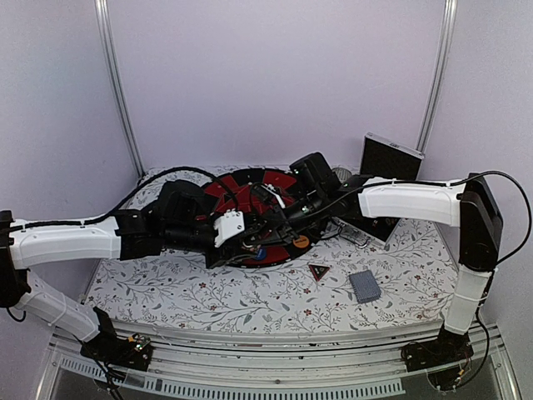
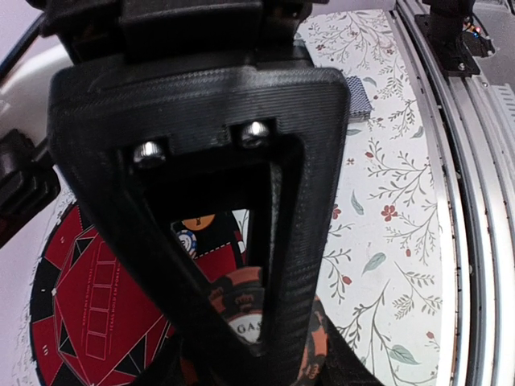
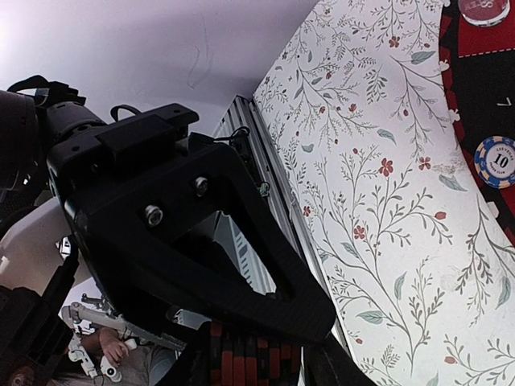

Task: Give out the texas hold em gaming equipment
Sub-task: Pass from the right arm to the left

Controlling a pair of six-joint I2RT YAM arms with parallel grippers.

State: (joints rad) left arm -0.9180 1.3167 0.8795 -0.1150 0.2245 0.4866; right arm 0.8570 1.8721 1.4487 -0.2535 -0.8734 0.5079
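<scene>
Both grippers meet over the round black-red poker mat [image 1: 265,180]. My left gripper [image 1: 251,244] [image 2: 265,338] is shut on a stack of red-black chips, held between its fingers. My right gripper [image 1: 281,223] [image 3: 257,366] is shut on a stack of red-black chips [image 3: 251,363] that fills the gap between its fingers. Loose on the mat lie a red chip [image 1: 301,242], a blue chip [image 2: 187,240] [image 3: 499,161] and an orange disc [image 2: 199,221]. A black-red triangular marker [image 1: 319,271] and a deck of grey-blue cards [image 1: 364,286] [image 2: 358,100] rest on the floral cloth.
A silver-edged black case [image 1: 390,158] stands open at the back right, behind the right arm. The floral cloth [image 1: 191,292] covers the table up to the metal rail [image 1: 275,367] at the near edge. Cables trail from both arms across the mat.
</scene>
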